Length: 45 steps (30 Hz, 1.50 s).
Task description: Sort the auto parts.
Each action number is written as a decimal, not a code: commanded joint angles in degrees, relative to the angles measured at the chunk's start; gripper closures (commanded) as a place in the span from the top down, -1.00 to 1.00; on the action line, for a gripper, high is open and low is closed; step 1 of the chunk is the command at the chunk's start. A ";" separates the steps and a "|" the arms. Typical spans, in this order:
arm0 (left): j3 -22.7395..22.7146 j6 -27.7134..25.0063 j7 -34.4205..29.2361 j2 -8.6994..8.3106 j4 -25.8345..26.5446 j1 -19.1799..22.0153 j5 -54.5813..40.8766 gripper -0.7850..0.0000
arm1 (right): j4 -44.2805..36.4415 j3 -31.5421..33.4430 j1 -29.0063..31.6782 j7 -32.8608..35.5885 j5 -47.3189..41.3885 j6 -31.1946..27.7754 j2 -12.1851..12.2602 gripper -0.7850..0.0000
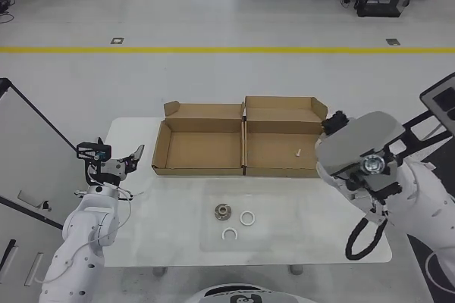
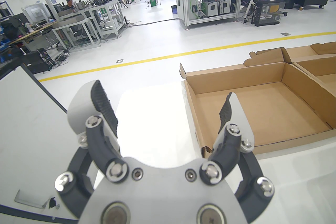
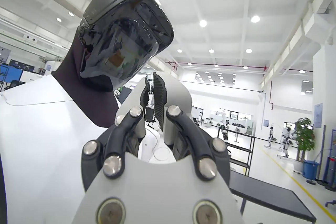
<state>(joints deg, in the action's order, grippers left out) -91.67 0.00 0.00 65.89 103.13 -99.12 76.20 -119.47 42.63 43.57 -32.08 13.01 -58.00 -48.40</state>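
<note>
On the white table [image 1: 311, 220] lie a metal gear-like hub [image 1: 223, 211] and two white rings [image 1: 247, 218] [image 1: 230, 234], in front of two open cardboard boxes. The left box [image 1: 201, 150] [image 2: 262, 107] is bare inside. The right box [image 1: 277, 150] holds one small white part [image 1: 296, 151]. My left gripper [image 1: 129, 160] [image 2: 168, 104] is open with nothing in it, above the table's left edge beside the left box. My right gripper [image 3: 152, 89] is raised at the table's right end, pointing up, shut on a small threaded metal bolt [image 3: 149, 83] [image 1: 374, 163].
A white slanted panel [image 1: 23, 144] stands left of the table, close to my left arm. A black cable loop [image 1: 360, 238] hangs from the right arm over the table's right edge. The boxes' raised flaps [image 1: 243, 114] line the far side.
</note>
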 commanded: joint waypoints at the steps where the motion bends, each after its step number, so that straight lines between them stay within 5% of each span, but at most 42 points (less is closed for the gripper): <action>1: 0.00 0.00 0.00 0.00 0.00 0.00 0.00 1.00 | 0.19 0.04 0.16 -0.22 0.06 0.00 -0.63 -1.00; 23: 0.00 0.00 0.00 0.00 0.00 0.00 0.00 1.00 | 2.15 1.20 2.30 17.60 0.15 8.25 -4.83 -1.00; 45: 0.00 0.00 0.00 0.00 0.00 0.00 0.00 1.00 | -0.56 5.02 7.25 11.33 -1.29 3.54 -8.31 -1.00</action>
<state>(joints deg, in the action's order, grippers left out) -91.67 0.00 0.00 65.89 103.13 -99.12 76.20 -120.04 47.66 50.82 -20.75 11.72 -54.47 -56.72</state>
